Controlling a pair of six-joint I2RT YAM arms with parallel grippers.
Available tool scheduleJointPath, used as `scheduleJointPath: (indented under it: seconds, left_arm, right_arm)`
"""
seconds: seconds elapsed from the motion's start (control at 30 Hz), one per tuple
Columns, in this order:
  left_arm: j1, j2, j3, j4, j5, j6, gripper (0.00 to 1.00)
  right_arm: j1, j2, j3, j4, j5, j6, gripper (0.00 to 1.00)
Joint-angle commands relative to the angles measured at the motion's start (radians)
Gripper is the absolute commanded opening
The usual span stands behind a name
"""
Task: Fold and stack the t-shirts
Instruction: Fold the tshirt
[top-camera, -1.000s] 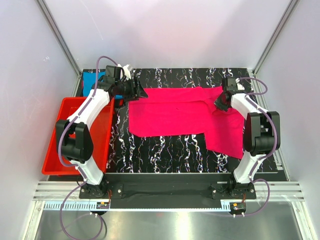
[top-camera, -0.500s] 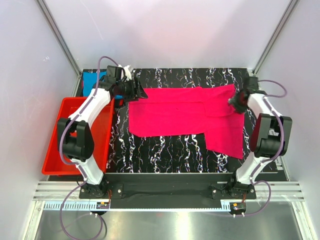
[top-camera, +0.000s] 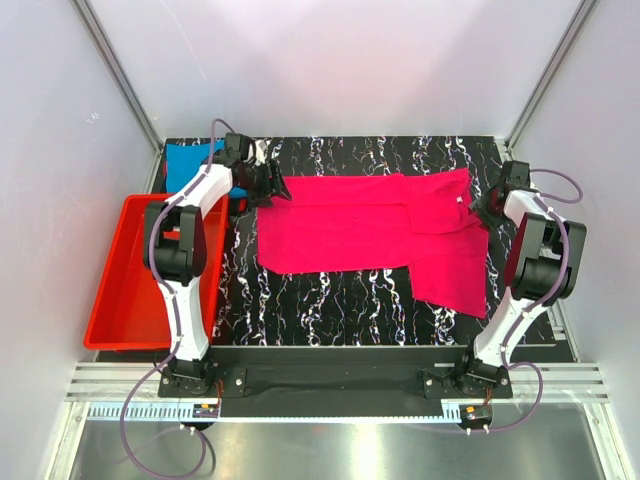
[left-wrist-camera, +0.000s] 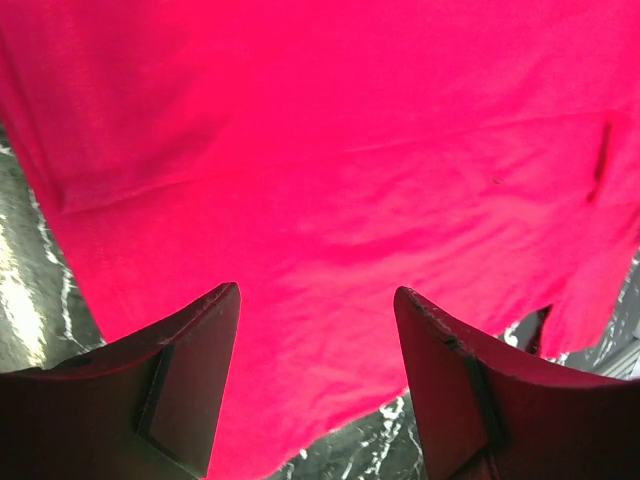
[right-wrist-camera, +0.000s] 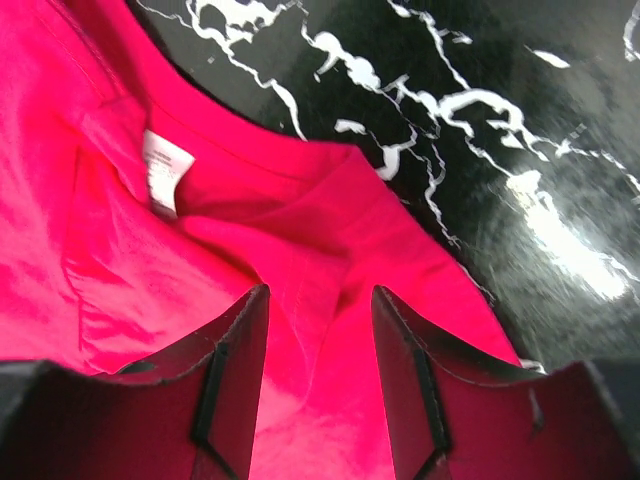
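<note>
Grip on pink shirt (top-camera: 370, 225) gone vs 1 s ago: R end effector (top-camera: 487, 205) released, at 3 o'clock edge. L end effector (top-camera: 275, 188) still open, 10 o'clock; bare desk (top-camera: 340, 295) at 6.

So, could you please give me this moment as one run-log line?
pink t-shirt: flat on table | turquoise t-shirt: far-left corner | left jaws: open over pink shirt's left edge | right jaws: open over its collar | stack: not started
</note>
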Motion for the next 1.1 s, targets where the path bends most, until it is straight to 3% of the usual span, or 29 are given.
scheduleJointPath:
  seconds: [0.0,0.1,0.3,0.47,0.63,1.07]
  left_arm:
    - [0.008,0.013,0.043,0.017,-0.005,-0.005,0.68]
    - [0.008,0.013,0.040,0.020,-0.020,0.000,0.68]
    - [0.011,0.036,0.045,0.020,-0.012,-0.003,0.68]
    - [0.013,0.030,0.037,0.023,-0.015,-0.002,0.68]
    - [0.013,0.020,0.032,0.020,-0.020,0.002,0.68]
    - [0.013,0.025,0.023,0.018,-0.015,0.002,0.68]
  right_arm:
    - [-0.007,0.016,0.020,0.076,-0.025,0.022,0.53]
    - [-0.007,0.030,0.008,0.108,-0.050,0.039,0.51]
    - [-0.007,0.041,-0.013,0.122,-0.035,0.036,0.32]
    - [-0.007,0.000,-0.012,0.120,0.018,0.021,0.00]
    - [-0.007,-0.046,0.057,0.007,0.050,-0.010,0.00]
    - [-0.007,-0.155,0.013,-0.105,0.119,-0.076,0.00]
